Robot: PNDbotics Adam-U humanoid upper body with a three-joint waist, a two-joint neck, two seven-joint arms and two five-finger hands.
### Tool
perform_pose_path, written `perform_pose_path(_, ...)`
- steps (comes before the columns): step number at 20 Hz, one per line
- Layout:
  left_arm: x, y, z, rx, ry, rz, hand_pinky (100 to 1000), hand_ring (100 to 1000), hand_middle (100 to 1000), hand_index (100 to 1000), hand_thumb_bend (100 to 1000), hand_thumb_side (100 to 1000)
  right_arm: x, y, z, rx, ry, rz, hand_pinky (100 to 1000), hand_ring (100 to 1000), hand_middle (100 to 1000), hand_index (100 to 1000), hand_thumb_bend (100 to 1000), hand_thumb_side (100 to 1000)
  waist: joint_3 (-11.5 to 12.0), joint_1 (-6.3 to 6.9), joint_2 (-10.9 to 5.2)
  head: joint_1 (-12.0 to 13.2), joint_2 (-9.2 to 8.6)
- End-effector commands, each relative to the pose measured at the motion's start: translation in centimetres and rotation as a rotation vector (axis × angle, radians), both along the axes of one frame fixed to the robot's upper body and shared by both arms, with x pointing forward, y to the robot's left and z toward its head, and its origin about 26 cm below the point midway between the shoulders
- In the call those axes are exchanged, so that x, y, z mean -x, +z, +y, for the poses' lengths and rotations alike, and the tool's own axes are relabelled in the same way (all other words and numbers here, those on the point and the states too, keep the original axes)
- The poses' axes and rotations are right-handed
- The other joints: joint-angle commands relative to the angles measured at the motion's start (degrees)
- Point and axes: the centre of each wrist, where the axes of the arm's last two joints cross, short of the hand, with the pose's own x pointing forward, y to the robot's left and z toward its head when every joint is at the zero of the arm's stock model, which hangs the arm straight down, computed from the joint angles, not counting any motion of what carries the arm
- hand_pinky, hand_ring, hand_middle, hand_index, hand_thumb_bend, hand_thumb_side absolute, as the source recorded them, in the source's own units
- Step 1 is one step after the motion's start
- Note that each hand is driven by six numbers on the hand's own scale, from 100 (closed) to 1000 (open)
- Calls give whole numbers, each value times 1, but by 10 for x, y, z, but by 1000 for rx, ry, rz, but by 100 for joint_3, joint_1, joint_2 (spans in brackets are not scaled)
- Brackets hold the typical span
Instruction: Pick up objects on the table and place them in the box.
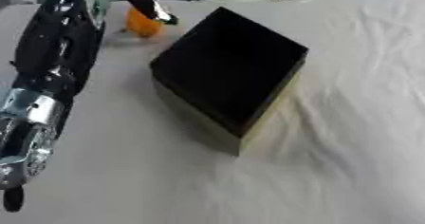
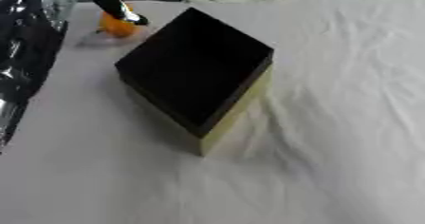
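With a finger of the left hand (image 1: 151,5) over the orange (image 1: 141,24), grip unclear, it may roll from the box (image 1: 228,71).

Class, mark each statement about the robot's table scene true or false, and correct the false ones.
1. The box is dark inside. True.
2. The orange object lies inside the box. False: it sits on the white cloth beyond the box's far left corner.
3. The left hand is over the orange object. True.
4. The right hand rests beside the box. False: it shows in neither view.
5. The table is bare wood. False: a white cloth covers it.
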Motion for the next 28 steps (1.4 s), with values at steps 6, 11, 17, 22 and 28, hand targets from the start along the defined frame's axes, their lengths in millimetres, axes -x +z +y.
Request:
perform_pose_path(6, 4, 18, 8, -60, 119, -51, 691, 783, 868, 885, 634, 100, 2, 8, 1, 7, 9, -26, 773, 762, 690, 858, 285, 1000, -24, -26, -51, -4, -194)
perform_pose_path(11, 3, 15, 11, -77, 176, -47, 704, 795, 885, 904, 650, 100, 2, 8, 1, 4, 10, -24, 773, 762, 689, 858, 286, 1000, -43, -18, -15, -9, -241)
perform_pose_path(17, 1, 9, 17, -66, 258, -18, 724, 821, 911, 934, 651, 100, 2, 7, 2, 3, 8, -24, 773, 762, 688, 858, 287, 1000, -69, 1, 49, -6, -294)
perform_pose_path(22, 2, 11, 23, -47, 333, -58, 725, 834, 916, 940, 654, 100, 2, 7, 2, 2, 7, -24, 773, 763, 687, 859, 288, 1000, -76, 21, 97, -15, -345)
perform_pose_path(28, 1, 7, 28, -19, 397, -77, 718, 840, 912, 939, 637, 100, 2, 6, 2, 1, 5, -17, 773, 759, 686, 859, 290, 1000, -68, 42, 139, -35, -357)
